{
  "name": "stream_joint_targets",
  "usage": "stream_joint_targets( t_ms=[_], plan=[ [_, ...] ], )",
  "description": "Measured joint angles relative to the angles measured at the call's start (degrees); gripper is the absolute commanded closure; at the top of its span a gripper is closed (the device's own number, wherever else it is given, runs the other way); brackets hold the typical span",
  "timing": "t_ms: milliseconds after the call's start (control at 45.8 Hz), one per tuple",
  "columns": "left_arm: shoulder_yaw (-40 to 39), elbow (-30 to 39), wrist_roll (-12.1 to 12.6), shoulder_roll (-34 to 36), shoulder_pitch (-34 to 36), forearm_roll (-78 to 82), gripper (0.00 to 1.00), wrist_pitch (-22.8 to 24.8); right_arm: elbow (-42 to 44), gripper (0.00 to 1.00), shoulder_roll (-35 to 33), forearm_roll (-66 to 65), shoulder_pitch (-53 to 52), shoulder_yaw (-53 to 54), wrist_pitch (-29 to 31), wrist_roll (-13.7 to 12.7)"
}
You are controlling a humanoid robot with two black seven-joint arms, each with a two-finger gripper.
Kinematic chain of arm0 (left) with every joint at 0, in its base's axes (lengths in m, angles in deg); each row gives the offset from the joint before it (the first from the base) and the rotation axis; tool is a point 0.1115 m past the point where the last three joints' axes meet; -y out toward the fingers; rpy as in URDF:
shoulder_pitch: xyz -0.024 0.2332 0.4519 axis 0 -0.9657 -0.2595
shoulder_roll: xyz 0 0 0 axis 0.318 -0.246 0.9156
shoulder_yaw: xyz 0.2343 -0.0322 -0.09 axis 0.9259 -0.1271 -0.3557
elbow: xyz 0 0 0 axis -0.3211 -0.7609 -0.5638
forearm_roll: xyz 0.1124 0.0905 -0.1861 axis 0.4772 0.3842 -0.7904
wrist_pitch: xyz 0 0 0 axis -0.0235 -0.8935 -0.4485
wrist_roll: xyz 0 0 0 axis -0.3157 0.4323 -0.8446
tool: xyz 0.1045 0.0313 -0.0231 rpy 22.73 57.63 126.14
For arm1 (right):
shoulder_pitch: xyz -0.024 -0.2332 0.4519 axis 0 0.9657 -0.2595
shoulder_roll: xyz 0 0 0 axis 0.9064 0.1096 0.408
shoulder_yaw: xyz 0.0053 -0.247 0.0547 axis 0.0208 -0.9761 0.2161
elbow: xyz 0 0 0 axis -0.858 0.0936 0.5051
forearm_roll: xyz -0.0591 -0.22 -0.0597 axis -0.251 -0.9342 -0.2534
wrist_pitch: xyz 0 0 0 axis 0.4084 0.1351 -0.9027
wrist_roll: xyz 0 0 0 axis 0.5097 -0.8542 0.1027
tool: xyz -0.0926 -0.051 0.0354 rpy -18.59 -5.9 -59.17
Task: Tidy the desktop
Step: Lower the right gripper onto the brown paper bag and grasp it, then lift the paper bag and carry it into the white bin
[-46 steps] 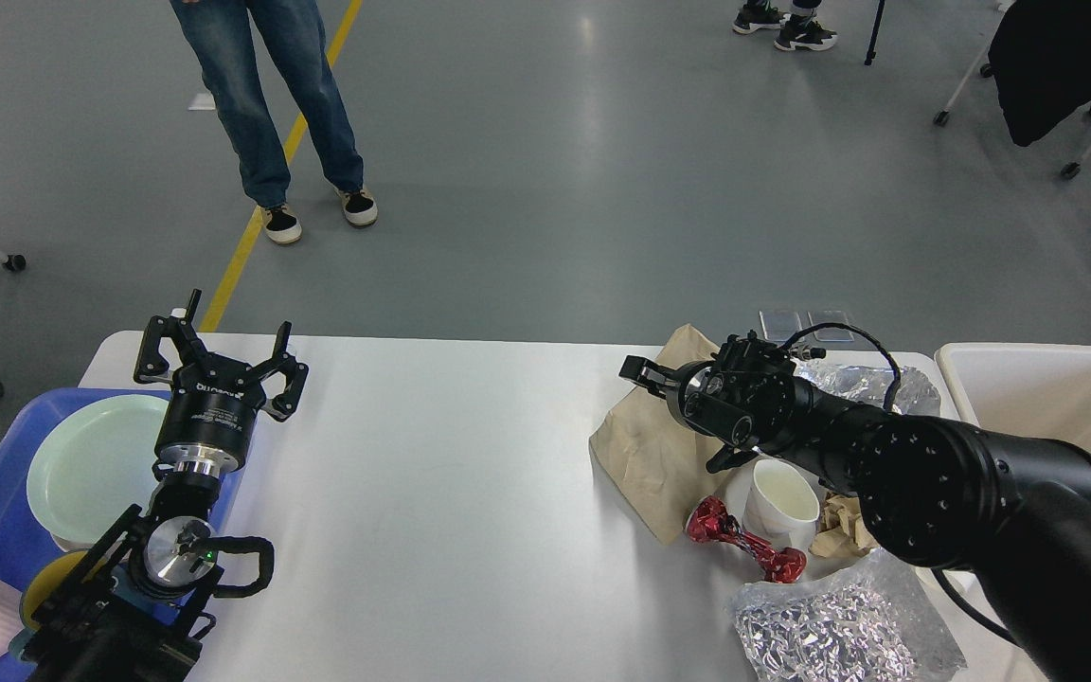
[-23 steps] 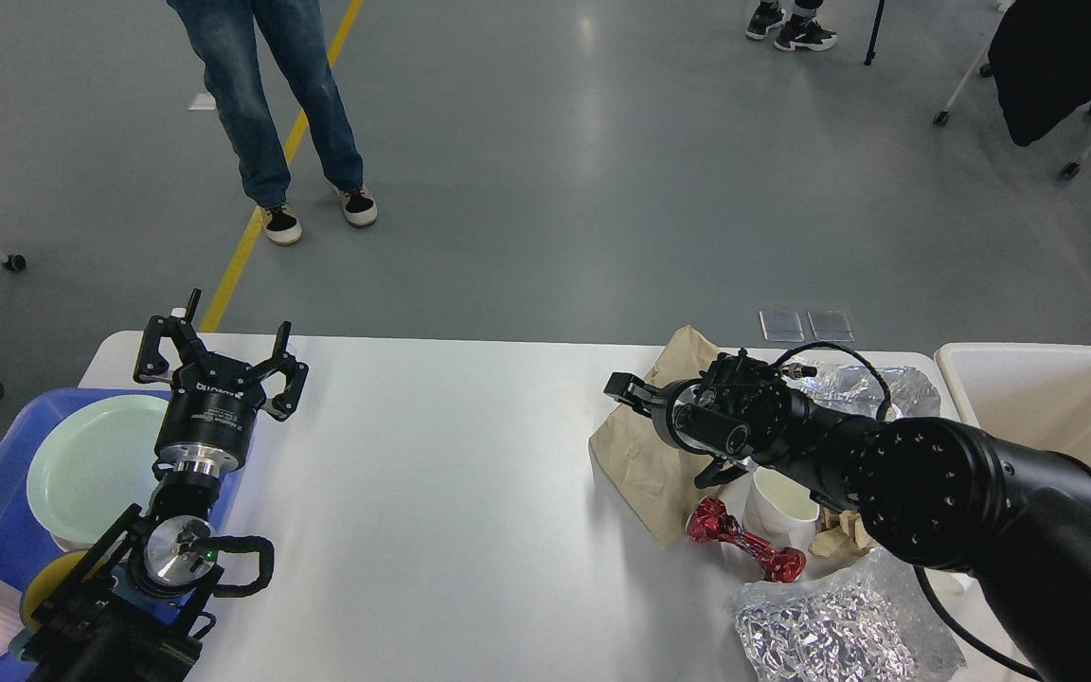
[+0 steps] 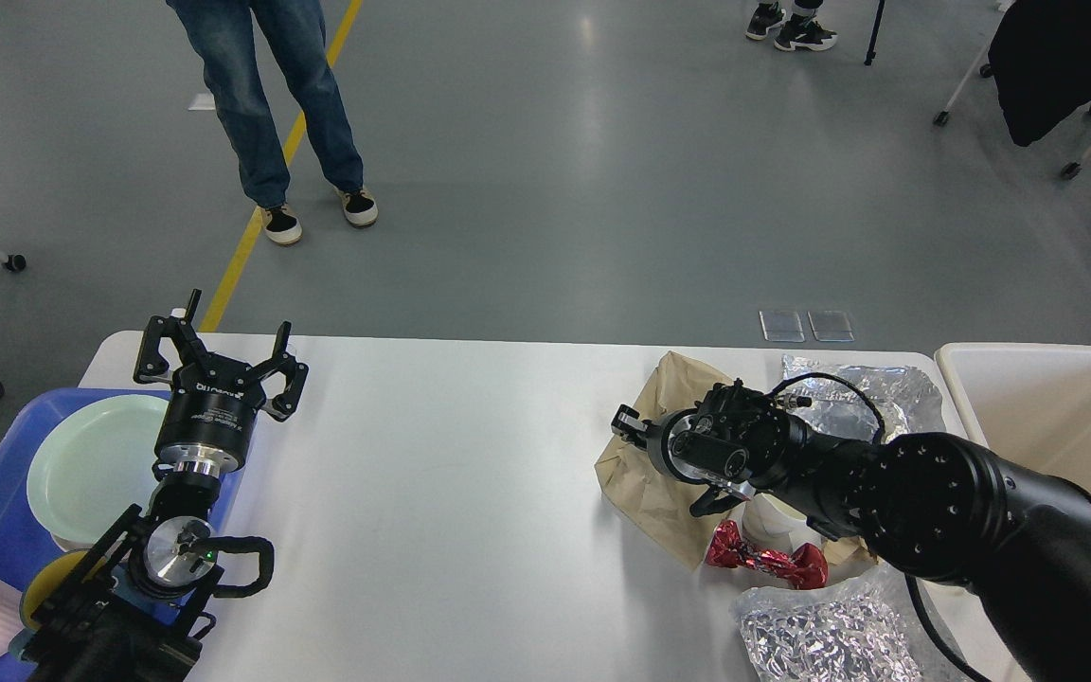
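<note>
Right gripper [image 3: 664,464], its opening hidden end-on, is closing on brown paper [image 3: 645,483] on the cluttered right of the desk [image 3: 432,474]; left gripper [image 3: 221,363] is held open, empty

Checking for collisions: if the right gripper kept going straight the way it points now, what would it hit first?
Probably the brown paper bag: the right gripper points left and down over its edge. Depth is unclear.
</note>
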Motion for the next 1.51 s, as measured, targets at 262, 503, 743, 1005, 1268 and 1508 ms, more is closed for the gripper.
stream_joint_targets(
  t_ms=[262, 503, 743, 1005, 1268, 1508],
  plan=[
    [0.0, 0.0, 0.0, 0.0, 0.0, 0.0, 0.04, 0.0, 0.01, 1.0, 0.0, 0.0, 0.01, 1.51, -1.34, -0.46],
    [0.0, 0.0, 0.01, 0.0, 0.04, 0.01, 0.04, 0.0, -0.19, 1.0, -0.01, 0.02, -0.03, 1.68, -0.79, -0.75],
    [0.0, 0.0, 0.03, 0.0, 0.05, 0.06, 0.04, 0.0, -3.2, 1.0, -0.02, 0.54, -3.5, 3.19, 0.28, -0.84],
    [0.0, 0.0, 0.03, 0.0, 0.04, 0.06, 0.04, 0.01, -13.87, 1.0, -4.6, 3.94, -16.14, 6.91, 3.36, -0.9],
    [0.0, 0.0, 0.03, 0.0, 0.05, 0.03, 0.04, 0.03, -23.42, 1.0, -11.6, 5.71, -29.08, 4.81, 9.45, -0.9],
    [0.0, 0.0, 0.03, 0.0, 0.04, 0.03, 0.04, 0.03, -37.08, 1.0, -15.6, 5.15, -47.27, -7.69, 16.34, -0.74]
  ],
)
